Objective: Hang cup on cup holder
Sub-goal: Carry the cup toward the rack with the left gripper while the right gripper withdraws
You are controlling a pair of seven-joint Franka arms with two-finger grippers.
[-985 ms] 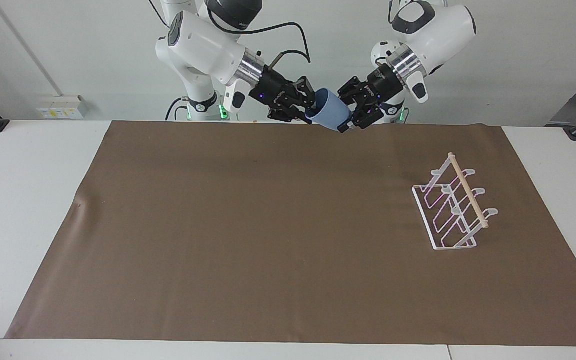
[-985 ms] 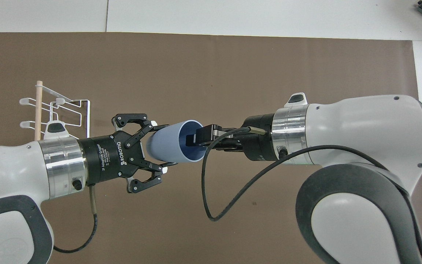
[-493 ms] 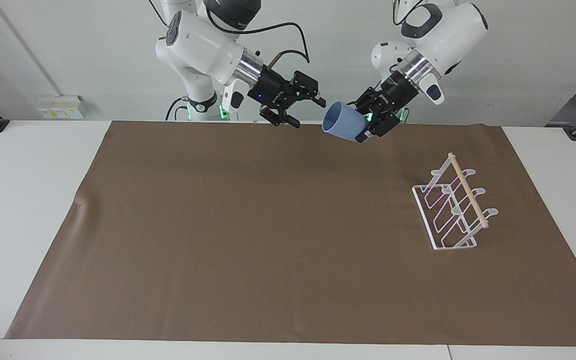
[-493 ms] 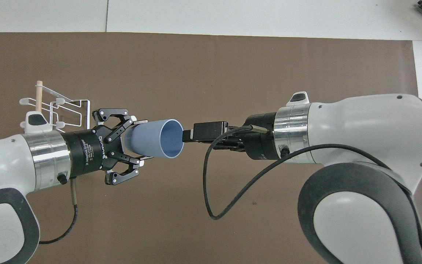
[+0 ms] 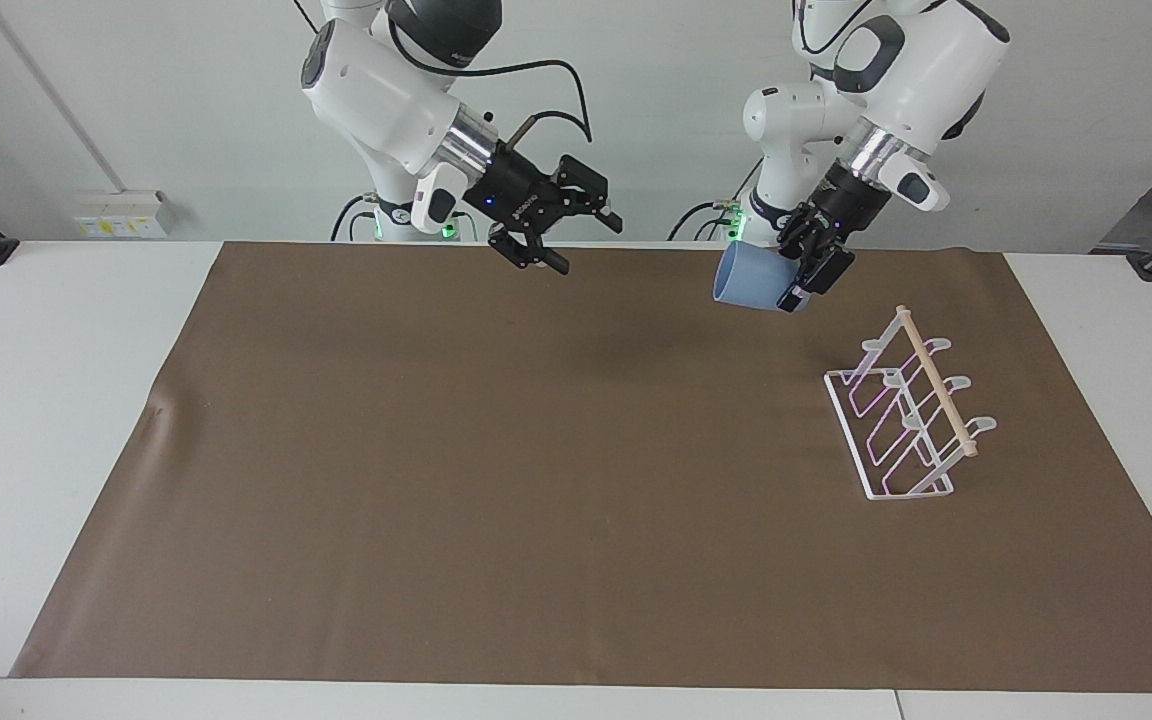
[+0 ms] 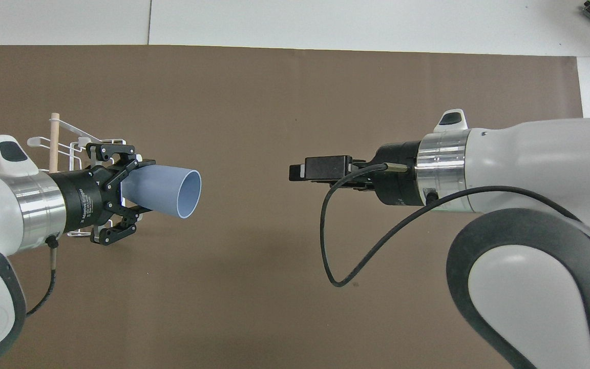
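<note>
The light-blue cup (image 5: 748, 280) is held on its side in the air by my left gripper (image 5: 798, 274), which is shut on its narrow base, with the mouth pointing toward the right arm's end of the table. In the overhead view the left gripper (image 6: 140, 186) hangs in front of part of the cup holder (image 6: 54, 143). The white wire cup holder (image 5: 904, 425) stands on the mat at the left arm's end, with no cup on it. My right gripper (image 5: 566, 228) is open and empty, up over the mat's edge nearest the robots; it also shows in the overhead view (image 6: 295, 170).
A brown mat (image 5: 536, 450) covers most of the white table (image 5: 46, 400). A black cable (image 6: 336, 246) loops down from the right wrist. Nothing else stands on the mat.
The right gripper let go of the cup's rim and drew back toward its own end. The left gripper carried the cup toward the cup holder and lower.
</note>
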